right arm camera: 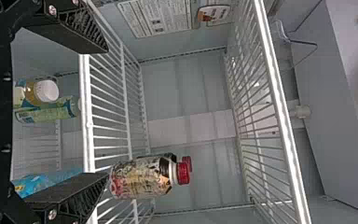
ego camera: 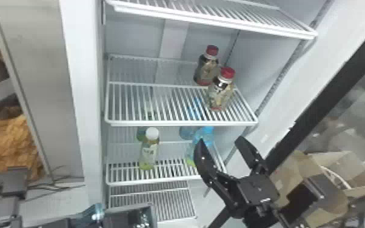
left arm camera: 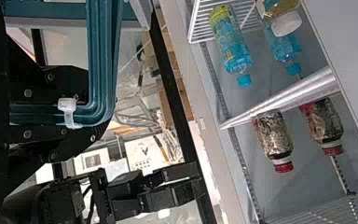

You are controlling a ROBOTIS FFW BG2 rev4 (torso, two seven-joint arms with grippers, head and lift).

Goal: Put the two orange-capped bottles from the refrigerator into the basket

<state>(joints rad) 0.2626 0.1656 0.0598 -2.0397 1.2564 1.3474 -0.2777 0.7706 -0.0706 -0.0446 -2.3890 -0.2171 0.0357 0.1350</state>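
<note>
okay, refrigerator: it holds both targets, upright on the middle shelf, by the right side wall.
basket: down low at the opening, left claw pinching its handle, likely so you can drop bottles in while the right arm picks.
right claw: fingers spread, nothing between them, probably so they can straddle a bottle body.
front orange-capped bottle: higher than the right claw and deeper in, apart from it; off-centre toward its right-hand finger, so you'd likely raise and shift right. best first pick, it half blocks the other.
rear orange-capped bottle: behind and a bit left of the front one, farther from the claw.
caps: look red, facing up.
</note>
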